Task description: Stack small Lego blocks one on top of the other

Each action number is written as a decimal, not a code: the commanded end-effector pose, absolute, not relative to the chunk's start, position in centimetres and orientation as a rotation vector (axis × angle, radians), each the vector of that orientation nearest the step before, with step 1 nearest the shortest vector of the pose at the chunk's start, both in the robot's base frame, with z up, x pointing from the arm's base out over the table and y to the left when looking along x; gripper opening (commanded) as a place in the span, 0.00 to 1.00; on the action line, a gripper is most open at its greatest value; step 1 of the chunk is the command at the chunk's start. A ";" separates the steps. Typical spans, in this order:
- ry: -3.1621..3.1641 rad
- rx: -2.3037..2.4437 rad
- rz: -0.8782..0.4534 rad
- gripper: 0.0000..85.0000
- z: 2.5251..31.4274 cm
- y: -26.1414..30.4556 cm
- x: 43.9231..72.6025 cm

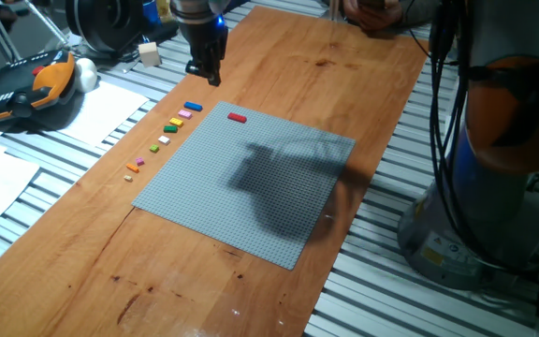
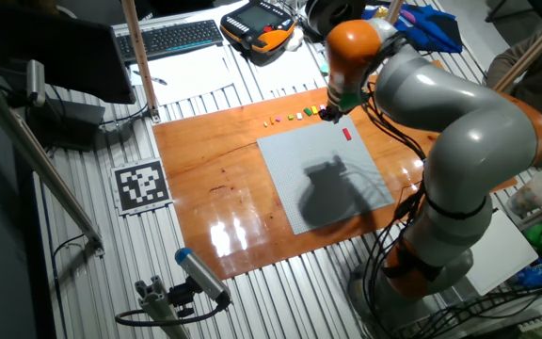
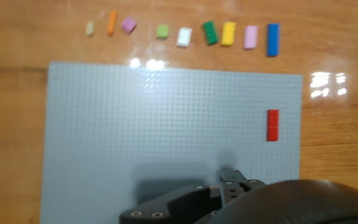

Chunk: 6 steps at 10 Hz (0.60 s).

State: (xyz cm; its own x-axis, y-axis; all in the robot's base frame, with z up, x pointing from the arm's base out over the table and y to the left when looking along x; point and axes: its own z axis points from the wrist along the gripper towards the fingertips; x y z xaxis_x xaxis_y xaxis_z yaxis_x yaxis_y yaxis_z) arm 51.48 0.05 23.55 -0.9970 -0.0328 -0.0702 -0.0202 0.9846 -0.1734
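— While the arm hangs over the far end of the wooden table (image 1: 279,253), what runs along the baseplate's edge, left to right in the hand view?

— A row of small bricks (image 3: 182,34) on the bare wood: pale, orange, purple, light green, white, dark green, yellow, pink, and last the blue brick (image 3: 273,39), which is the longest and lies at the right end.

— And the red brick (image 3: 272,125)?

— Alone on the grey baseplate (image 3: 135,124), near its right edge, well apart from the blue one and lying lengthwise like it.

— What about the gripper (image 1: 205,71)?

— In one fixed view it hovers above the wood just beyond the blue end of the row, touching nothing. Its fingers look close together with nothing between them, and they are fully shut. The hand view shows its jointed fingers and dark housing at the bottom.
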 end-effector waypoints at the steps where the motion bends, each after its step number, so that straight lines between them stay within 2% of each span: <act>1: 3.059 -0.033 -0.259 0.00 23.6 0.0 51.5; 4: 3.091 -0.027 -0.262 0.00 23.6 0.0 51.5; 5: 3.088 -0.023 -0.273 0.20 23.6 0.0 51.5; 6: 3.090 -0.018 -0.269 0.20 23.0 -0.4 53.0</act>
State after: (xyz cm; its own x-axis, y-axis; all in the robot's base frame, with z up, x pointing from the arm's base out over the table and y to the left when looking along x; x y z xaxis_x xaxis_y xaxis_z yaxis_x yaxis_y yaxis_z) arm 52.80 -0.37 22.85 -0.9991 -0.0144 -0.0396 -0.0074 0.9854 -0.1702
